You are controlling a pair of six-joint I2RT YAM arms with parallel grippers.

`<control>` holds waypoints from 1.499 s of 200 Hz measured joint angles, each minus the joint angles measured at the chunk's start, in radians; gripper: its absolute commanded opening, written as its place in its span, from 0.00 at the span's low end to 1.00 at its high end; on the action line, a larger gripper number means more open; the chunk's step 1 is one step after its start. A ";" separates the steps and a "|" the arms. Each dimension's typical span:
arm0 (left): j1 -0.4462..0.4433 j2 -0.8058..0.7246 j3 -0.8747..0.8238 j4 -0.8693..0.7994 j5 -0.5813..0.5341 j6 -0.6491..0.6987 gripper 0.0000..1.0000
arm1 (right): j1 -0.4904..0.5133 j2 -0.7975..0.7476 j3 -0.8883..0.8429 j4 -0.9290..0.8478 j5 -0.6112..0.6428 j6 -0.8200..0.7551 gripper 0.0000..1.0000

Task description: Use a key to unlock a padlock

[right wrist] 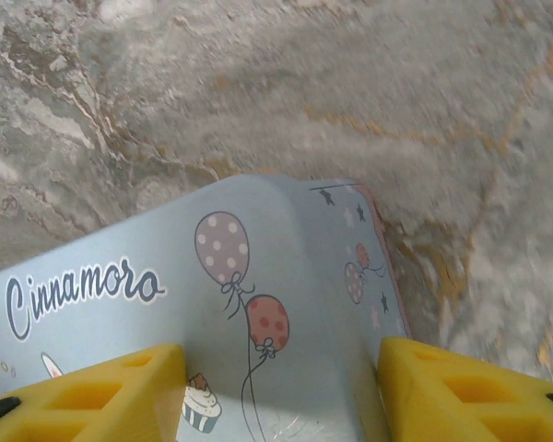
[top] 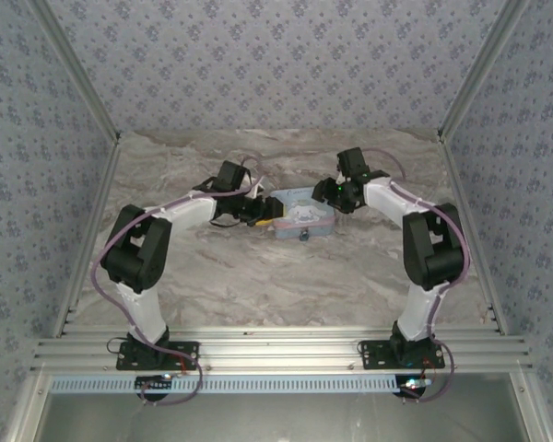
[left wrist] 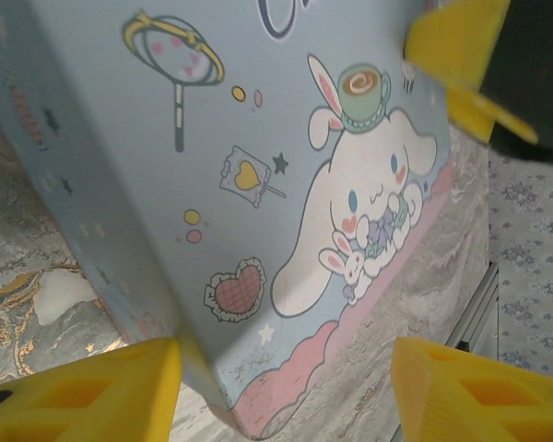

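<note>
I see one big marbled worktop (top: 258, 285). Two arms reach over it, the left arm (top: 138, 258) and the right arm (top: 433, 249), and they meet in the middle. Between them sits one pale blue tin (top: 300, 214) with a white cartoon bunny on its lid.

My left end effector (left wrist: 284, 396) is at the tin's left end. Its two yellow fingers (left wrist: 83, 396) are part shut, and worktop shows between the tin and one finger. My right end effector (right wrist: 281, 387) is at the tin's right end. Its two fingers (right wrist: 470, 391) are part shut too.

One tiny padlock (top: 304, 236) sits right against the middle of the tin's near side, too small to see well.
</note>
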 measured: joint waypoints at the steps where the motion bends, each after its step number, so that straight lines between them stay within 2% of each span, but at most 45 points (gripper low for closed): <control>1: 0.000 0.000 0.000 -0.001 0.000 0.000 0.62 | 0.000 0.004 0.006 -0.002 -0.002 -0.003 0.59; 44: -0.011 -0.002 0.019 -0.079 -0.015 0.044 0.64 | -0.002 0.081 0.121 -0.044 -0.030 -0.054 0.66; 85: 0.007 -0.082 0.031 -0.245 -0.147 0.126 0.68 | 0.019 0.031 0.083 -0.060 -0.029 -0.064 0.71; 133: 0.147 -0.238 0.037 -0.421 -0.317 0.188 0.69 | 0.045 -0.181 -0.123 -0.035 -0.018 -0.052 0.73; 158: 0.226 -0.257 0.039 -0.473 -0.382 0.204 0.69 | 0.081 -0.245 -0.206 -0.006 -0.003 -0.048 0.74; 185: 0.289 -0.254 0.039 -0.502 -0.431 0.211 0.63 | 0.151 -0.271 -0.237 0.018 0.027 -0.045 0.74; 236: 0.333 -0.124 0.133 -0.510 -0.547 0.169 0.57 | 0.345 -0.349 -0.280 0.005 0.120 -0.045 0.75; 265: 0.332 0.006 0.262 -0.534 -0.613 0.124 0.48 | 0.377 -0.443 -0.331 0.001 0.174 -0.034 0.75; 300: 0.332 0.183 0.441 -0.562 -0.657 0.085 0.46 | 0.394 -0.610 -0.462 0.001 0.242 0.027 0.75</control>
